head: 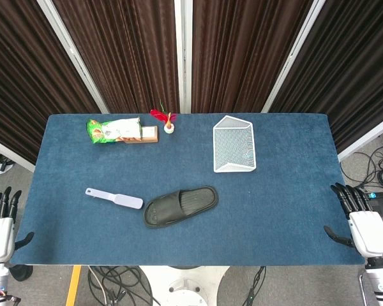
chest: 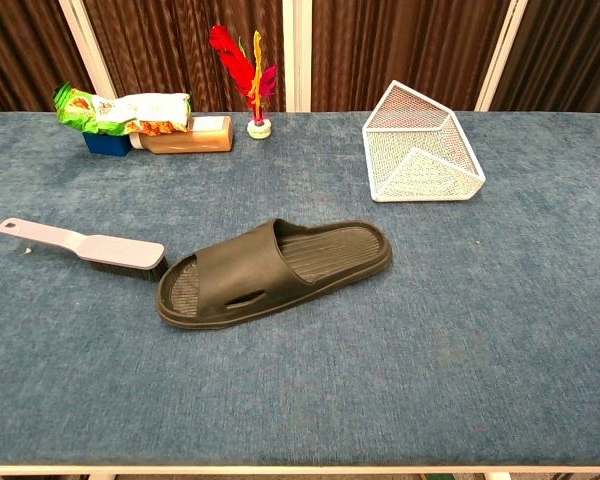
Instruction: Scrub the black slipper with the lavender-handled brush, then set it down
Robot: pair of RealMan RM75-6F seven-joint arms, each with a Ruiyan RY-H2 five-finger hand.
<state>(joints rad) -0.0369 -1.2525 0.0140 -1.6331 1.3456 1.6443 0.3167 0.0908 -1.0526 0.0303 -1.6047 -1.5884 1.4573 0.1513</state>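
Dark-curtained bay, blue-covered counter [head: 287, 210]: items laid out, scrub not yet begun.

Inventory, w/ placement notes: 1 black slipper [head: 181, 206], sole-down near the front-centre edge, toe end toward the brush, prob. set within reach of both arms; 1 lavender-handled brush [head: 113, 197], bristles down just beside the slipper on its left, handle pointing outward toward the left hand [head: 0, 220], so that side looks the natural picker. Right hand [head: 362, 220] at the right counter edge. Both hands hold nothing, fingers apart (parked well apart from the task items). Back row, unrelated: 1 white wire basket [head: 233, 144] tipped on its side, 1 green snack bag [head: 115, 129] lying over 1 brown bottle and 1 blue box, 1 feather shuttlecock [head: 166, 121] upright. Total: 7 objs, 2 hands.
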